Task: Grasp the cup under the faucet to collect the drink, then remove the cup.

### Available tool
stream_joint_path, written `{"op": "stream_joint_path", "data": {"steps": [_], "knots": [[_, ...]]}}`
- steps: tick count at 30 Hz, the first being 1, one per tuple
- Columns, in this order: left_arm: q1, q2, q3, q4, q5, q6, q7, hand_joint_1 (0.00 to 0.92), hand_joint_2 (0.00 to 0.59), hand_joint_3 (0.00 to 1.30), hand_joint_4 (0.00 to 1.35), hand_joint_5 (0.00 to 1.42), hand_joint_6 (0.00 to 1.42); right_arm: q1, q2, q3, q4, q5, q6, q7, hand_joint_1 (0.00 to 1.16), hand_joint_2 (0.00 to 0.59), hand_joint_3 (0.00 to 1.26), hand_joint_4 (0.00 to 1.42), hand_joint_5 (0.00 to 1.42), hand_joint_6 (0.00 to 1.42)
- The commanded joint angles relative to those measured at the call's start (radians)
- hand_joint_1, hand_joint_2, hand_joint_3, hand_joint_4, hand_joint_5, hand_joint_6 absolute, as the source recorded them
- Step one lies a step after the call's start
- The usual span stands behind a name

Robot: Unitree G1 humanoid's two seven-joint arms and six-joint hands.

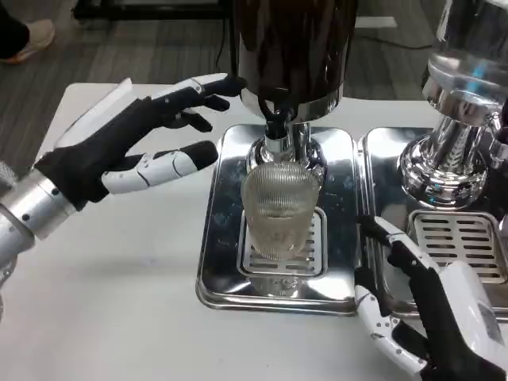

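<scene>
Ribbed glass cup [279, 209] under faucet [275, 119]; left hand [135, 139] and right hand [432, 313] spread, empty.

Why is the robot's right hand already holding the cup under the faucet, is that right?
Not quite. The cup does stand under the faucet, but no hand holds it. In the head view the right hand is open beside the tray, apart from the cup.

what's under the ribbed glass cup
The cup stands on the slotted drain grate of the steel drip tray, below the faucet. The grate slots directly beneath the cup's base are covered.
</scene>
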Motion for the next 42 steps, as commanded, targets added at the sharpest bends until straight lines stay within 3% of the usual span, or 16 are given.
{"op": "stream_joint_path", "data": {"steps": [1,16,26,42], "knots": [[-0.026,-0.004,0.012,-0.032,-0.018,0.039,-0.048,0.067,0.117,0.19,0.16,0.22,0.38,-0.012,-0.004,-0.005,0.017,0.01,-0.021,0.005,0.49,0.488,0.21,0.22,0.19,0.28],[-0.092,-0.035,0.017,-0.075,-0.019,0.099,-0.13,0.046,0.113,0.22,0.2,0.27,0.28,-0.009,0.016,-0.005,0.034,0.012,-0.029,-0.008,0.49,0.488,0.21,0.22,0.2,0.29],[-0.142,-0.031,0.003,-0.021,0.0,0.091,-0.195,0.03,0.11,0.22,0.2,0.27,0.26,-0.017,0.028,-0.004,0.052,0.013,-0.039,-0.019,0.49,0.488,0.21,0.22,0.21,0.29],[-0.127,-0.019,0.009,-0.056,-0.02,0.06,-0.267,0.027,0.104,0.23,0.2,0.27,0.25,-0.029,0.028,-0.007,0.073,0.029,-0.047,-0.011,0.49,0.488,0.21,0.22,0.21,0.3]]}}
